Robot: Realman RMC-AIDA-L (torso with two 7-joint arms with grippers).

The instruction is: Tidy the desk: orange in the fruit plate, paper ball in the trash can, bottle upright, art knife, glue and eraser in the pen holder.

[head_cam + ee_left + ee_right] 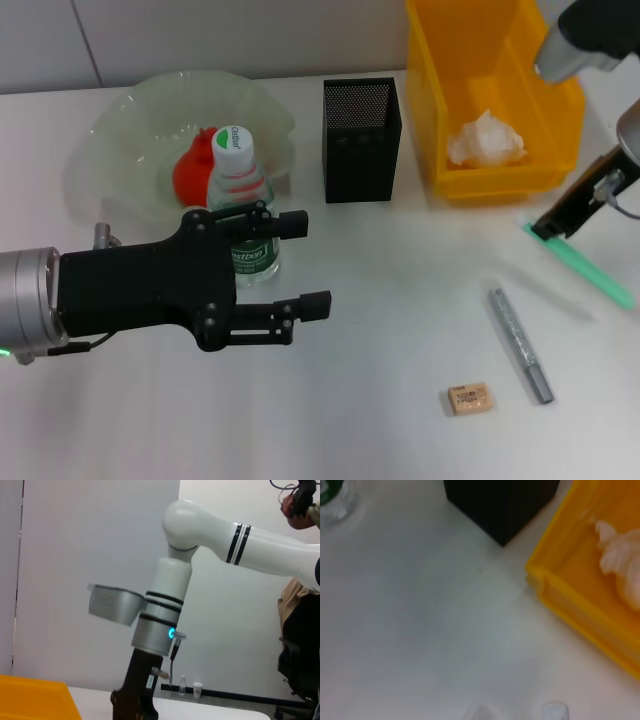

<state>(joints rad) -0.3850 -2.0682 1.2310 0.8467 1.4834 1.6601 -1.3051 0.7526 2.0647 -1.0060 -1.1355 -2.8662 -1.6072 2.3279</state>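
In the head view, the left gripper is seen with jaws spread wide in front of the upright clear plastic bottle. The right gripper is set on the slim light green glue stick; its jaws are closed on it. In the right wrist view, the crumpled white paper ball is shown inside the yellow plastic trash can.

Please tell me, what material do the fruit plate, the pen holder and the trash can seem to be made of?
The fruit plate looks like pale green translucent glass, glossy, with a wavy rim. The pen holder appears to be black metal mesh, given its fine perforations. The trash can looks like smooth, opaque yellow plastic.
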